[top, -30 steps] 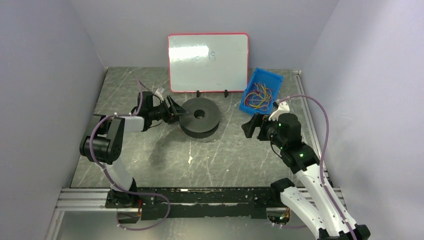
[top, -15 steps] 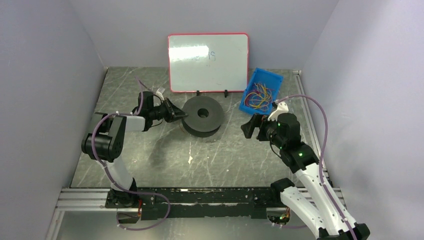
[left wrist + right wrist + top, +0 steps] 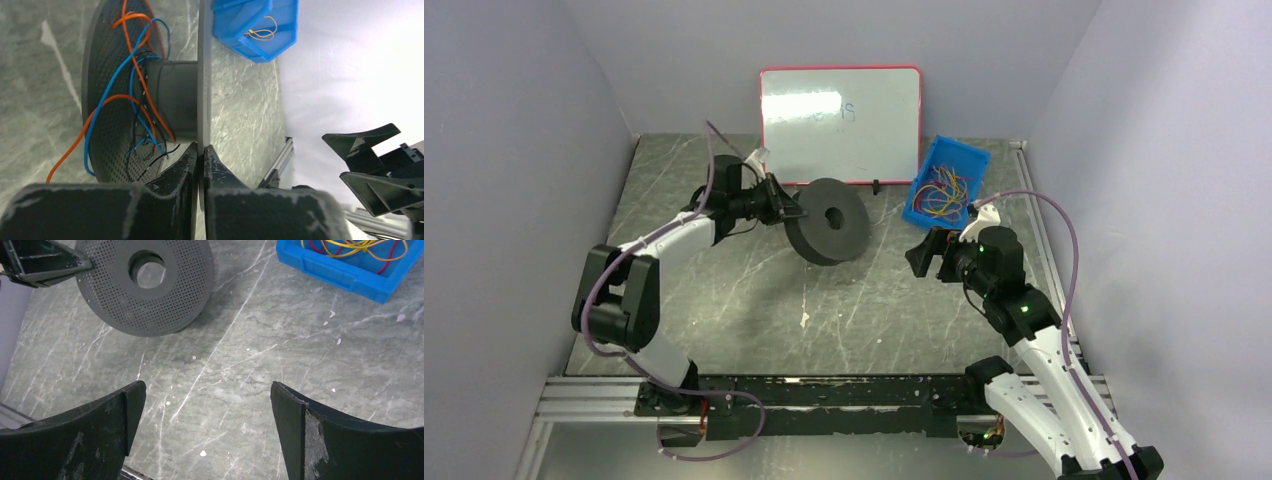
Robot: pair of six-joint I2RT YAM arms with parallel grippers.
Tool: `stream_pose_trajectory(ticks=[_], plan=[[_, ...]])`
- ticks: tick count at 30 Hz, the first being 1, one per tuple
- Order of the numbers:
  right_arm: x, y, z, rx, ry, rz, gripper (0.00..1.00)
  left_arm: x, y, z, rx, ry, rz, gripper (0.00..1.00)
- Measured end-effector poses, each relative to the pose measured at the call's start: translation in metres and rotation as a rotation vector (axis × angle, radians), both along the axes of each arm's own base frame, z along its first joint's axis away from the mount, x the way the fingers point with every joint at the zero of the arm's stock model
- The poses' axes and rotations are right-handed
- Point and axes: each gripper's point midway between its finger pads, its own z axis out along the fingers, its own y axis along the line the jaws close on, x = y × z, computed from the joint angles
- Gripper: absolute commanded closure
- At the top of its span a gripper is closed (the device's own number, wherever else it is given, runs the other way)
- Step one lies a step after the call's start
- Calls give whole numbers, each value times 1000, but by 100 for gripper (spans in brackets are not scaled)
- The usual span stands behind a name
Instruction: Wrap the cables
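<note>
The cables (image 3: 942, 193) lie as a yellow and red tangle in the blue bin (image 3: 969, 155), also seen in the right wrist view (image 3: 360, 246). A black perforated spool (image 3: 827, 222) hangs tilted on edge above the table. My left gripper (image 3: 792, 215) is shut on its thin flange (image 3: 200, 75), fingertips pinching the rim (image 3: 201, 152). Orange, blue and black wires (image 3: 135, 75) loop loosely around the spool's hub (image 3: 172, 100). My right gripper (image 3: 921, 255) stands open to the right of the spool, nothing between its fingers (image 3: 207, 395).
A red-framed whiteboard (image 3: 840, 123) stands upright at the back, just behind the spool. The blue bin (image 3: 345, 272) sits at the back right, near the right arm. An aluminium rail (image 3: 824, 395) runs along the near table edge.
My left gripper has shut on the spool's flange and lifted it off the table, tipping it on edge and carrying it slightly back. The right arm has barely moved.
</note>
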Motion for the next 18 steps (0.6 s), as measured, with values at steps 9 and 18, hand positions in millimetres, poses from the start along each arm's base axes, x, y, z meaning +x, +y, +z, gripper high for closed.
stream_pose_trajectory(ticks=[9,18], plan=[[1,2,1,8,1,6,0,-8,-26,38,271,-140,2,93],[2,2,3,9,-3,0,0,-21,-20,46,512,-179,64,93]])
